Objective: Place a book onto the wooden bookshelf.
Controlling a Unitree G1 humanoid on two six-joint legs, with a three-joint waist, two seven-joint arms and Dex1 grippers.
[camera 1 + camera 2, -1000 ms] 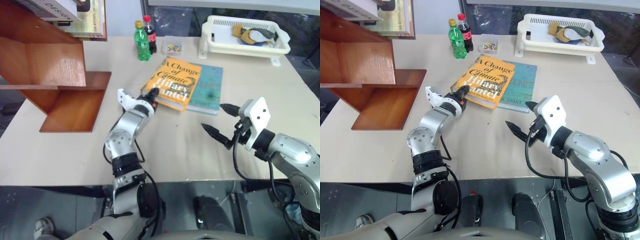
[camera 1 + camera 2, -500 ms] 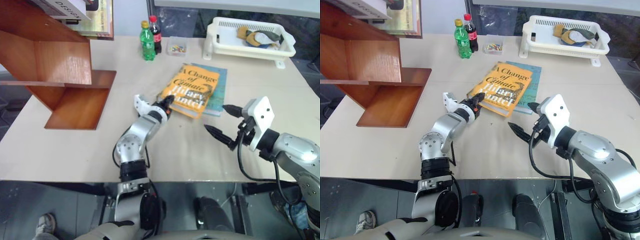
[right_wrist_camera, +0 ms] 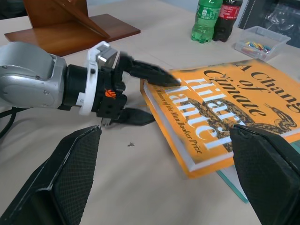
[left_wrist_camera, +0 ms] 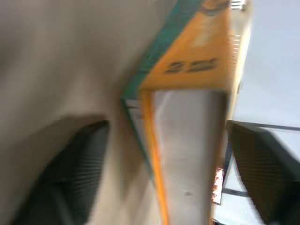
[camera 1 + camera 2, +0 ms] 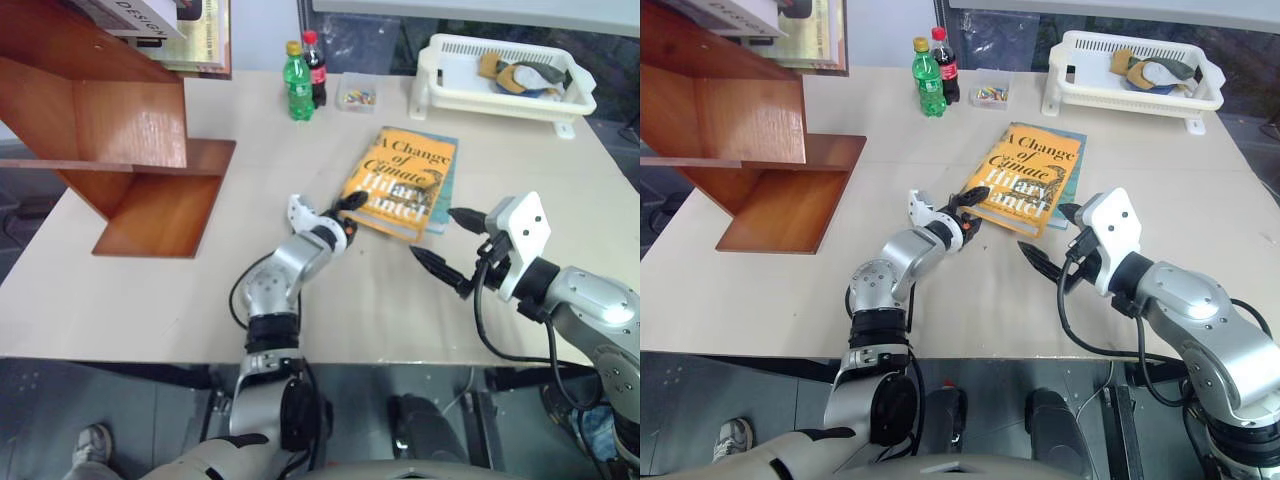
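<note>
Tabletop: pale beige, matte, with a few small dark specks near the robot's edge; dark floor shows below that edge.
Book: orange-yellow hardcover lying flat, cover up, mid-tabletop, stacked on a teal book whose edge shows on the right side and far end.
Left pincer: fingers spread wide at the book's near left corner, one finger above the cover, the other low by the tabletop; the corner sits between them, no firm grip visible.
Right pincer: fingers wide apart, nothing between them, hovering near the book's right near corner, apart from it.
Bookshelf: reddish-brown polished wood, on the tabletop's left side, well apart from the book; books stand on its upper part.
Bottles: green bottle and dark cola bottle upright at the far edge, touching or nearly so.
Small box: clear, with coloured bits, just beside the bottles.
Basket: white plastic, far right, holding cloth-like items.
</note>
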